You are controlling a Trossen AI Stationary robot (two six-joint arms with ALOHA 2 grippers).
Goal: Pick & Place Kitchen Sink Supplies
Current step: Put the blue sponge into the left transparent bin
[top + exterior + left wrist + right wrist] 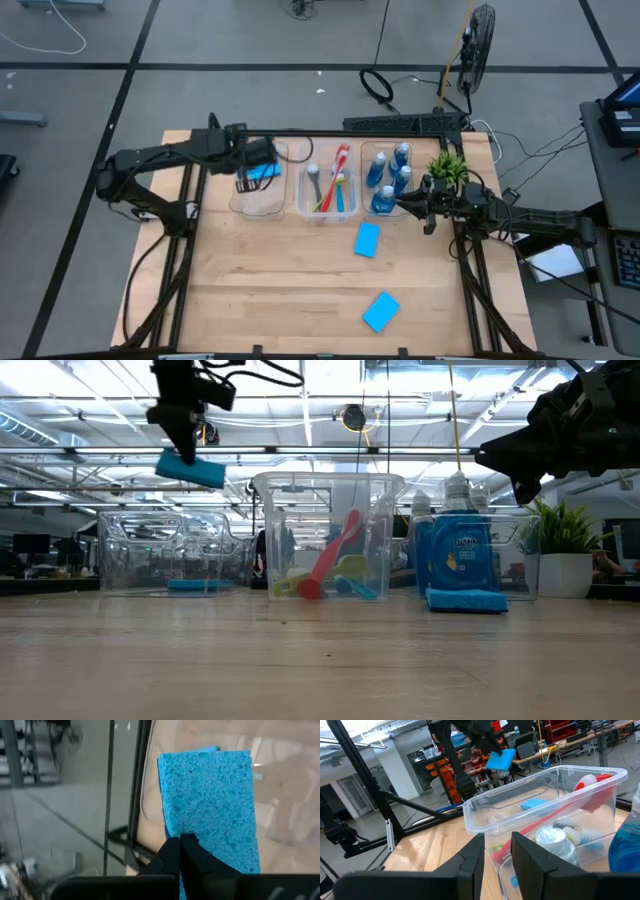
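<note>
Left gripper (181, 851) is pinched tight on a sponge (210, 805) by one short edge, dangling it over the left bin (262, 185), where one sponge already lies. Looks light, soft and squashy, so an edge pinch should do. Middle bin (328, 185) holds the brushes, right bin (388, 180) the bottles. Right gripper (497, 847) waits beside that bin, fingers apart and empty. Two sponges are loose on the table (260, 290)

Sponge (210, 805) lower end hidden behind closed left gripper (181, 851) fingers — brush (325, 565) heads blurred through bin (328, 535) wall, colours partly unreadable.
</note>
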